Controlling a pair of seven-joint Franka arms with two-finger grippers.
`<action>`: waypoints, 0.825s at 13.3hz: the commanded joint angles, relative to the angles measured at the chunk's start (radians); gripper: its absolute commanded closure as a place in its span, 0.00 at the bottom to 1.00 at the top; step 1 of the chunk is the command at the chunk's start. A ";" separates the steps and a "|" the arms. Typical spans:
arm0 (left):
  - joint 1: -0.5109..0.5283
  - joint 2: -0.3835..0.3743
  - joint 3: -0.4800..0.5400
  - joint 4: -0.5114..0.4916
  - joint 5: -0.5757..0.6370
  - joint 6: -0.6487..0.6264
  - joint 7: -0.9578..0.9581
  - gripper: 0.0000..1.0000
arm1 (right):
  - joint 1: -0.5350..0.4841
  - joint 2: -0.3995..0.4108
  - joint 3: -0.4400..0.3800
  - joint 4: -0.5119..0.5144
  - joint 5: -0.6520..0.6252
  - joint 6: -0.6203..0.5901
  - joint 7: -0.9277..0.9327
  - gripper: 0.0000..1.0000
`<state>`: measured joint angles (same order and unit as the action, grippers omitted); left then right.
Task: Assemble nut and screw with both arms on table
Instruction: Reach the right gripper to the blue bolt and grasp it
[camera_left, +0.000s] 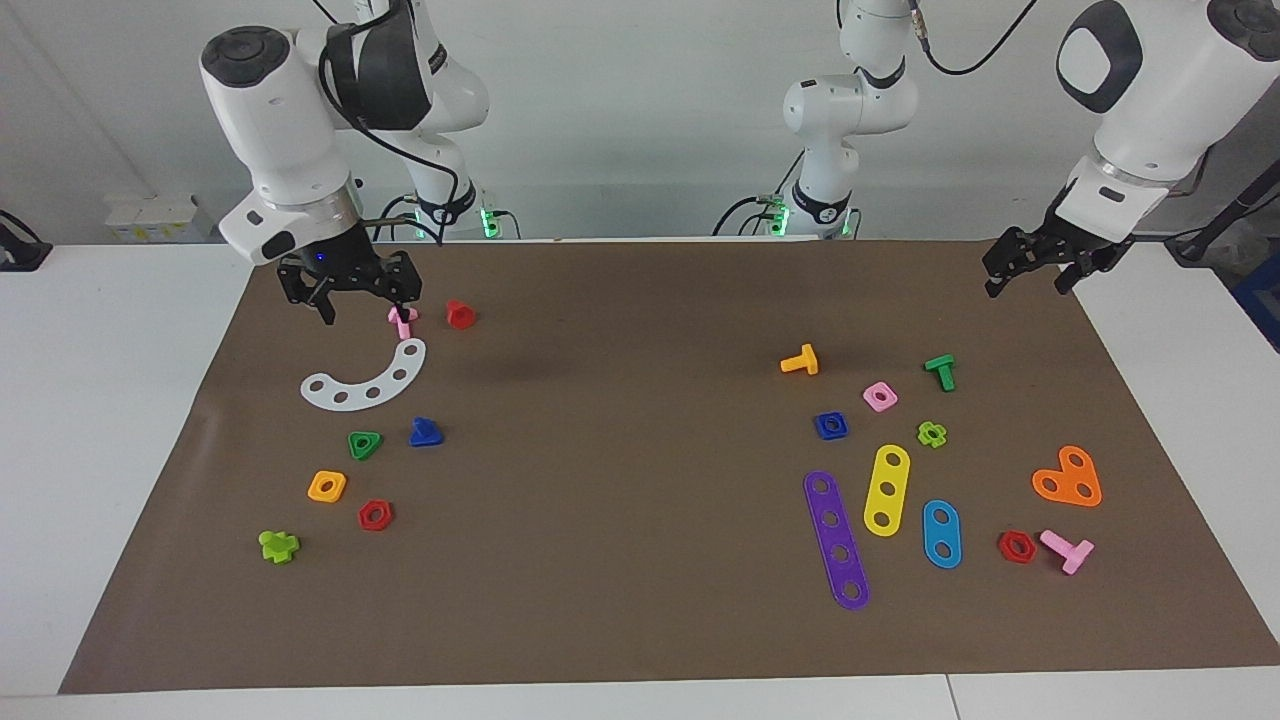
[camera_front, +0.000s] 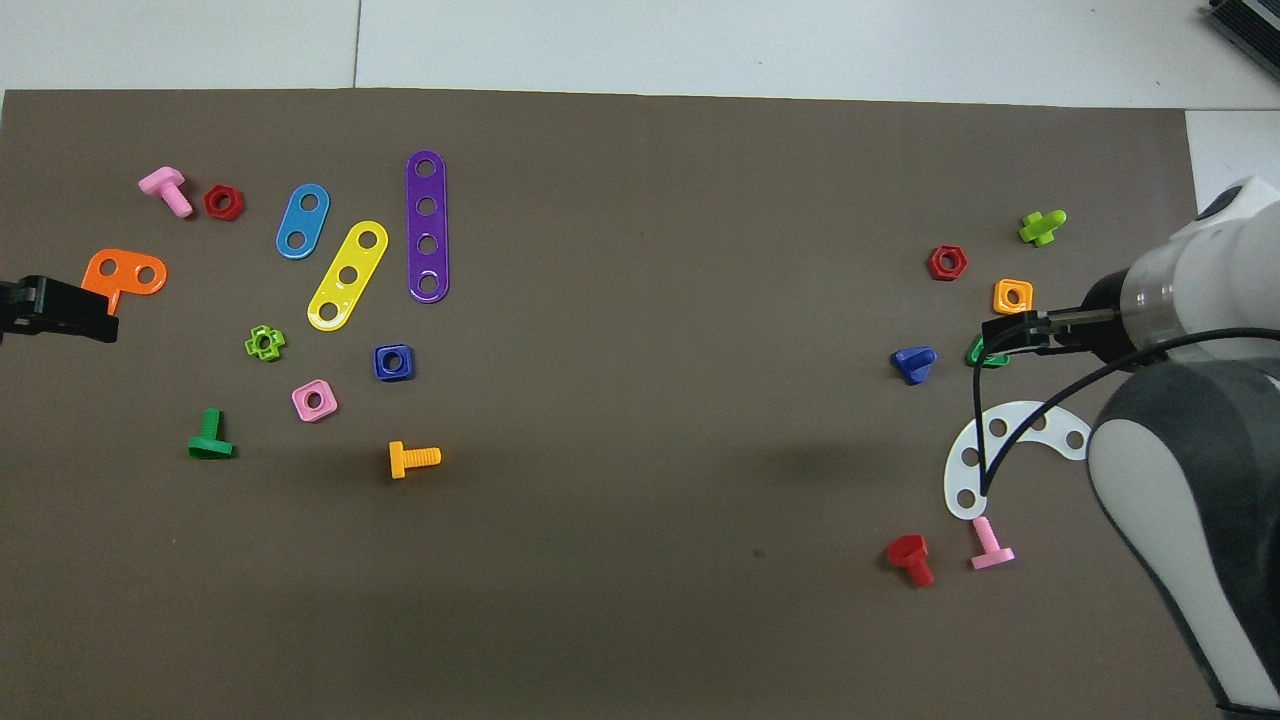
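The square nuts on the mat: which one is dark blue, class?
The dark-blue square nut, lying beside the pink square nut toward the left arm's end; the third, an orange-yellow square nut, lies toward the right arm's end.

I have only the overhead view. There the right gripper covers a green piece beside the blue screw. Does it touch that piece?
Observer: No. In the facing view the right gripper hangs in the air, and the green triangular nut lies whole and untouched on the mat.
Operator: Is anything between its fingers?
Observer: Nothing. Its fingers stand apart and empty.
Operator: Of the left gripper I see only a tip. Where is it?
Observer: The left gripper hangs open and empty over the mat near the flat orange piece at the left arm's end.
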<state>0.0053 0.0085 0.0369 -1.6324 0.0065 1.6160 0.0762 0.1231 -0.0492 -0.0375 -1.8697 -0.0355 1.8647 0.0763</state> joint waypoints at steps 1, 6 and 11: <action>-0.004 -0.028 0.003 -0.030 0.020 0.007 -0.010 0.00 | -0.005 0.035 0.002 -0.060 0.026 0.112 -0.018 0.00; -0.004 -0.028 0.003 -0.030 0.020 0.007 -0.010 0.00 | -0.003 0.155 0.002 -0.081 0.026 0.226 -0.027 0.01; -0.007 -0.035 0.001 -0.032 0.020 -0.016 -0.012 0.00 | -0.002 0.215 0.004 -0.183 0.026 0.427 -0.026 0.05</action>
<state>0.0053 0.0084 0.0368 -1.6324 0.0065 1.6136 0.0762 0.1245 0.1633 -0.0362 -2.0067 -0.0355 2.2197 0.0763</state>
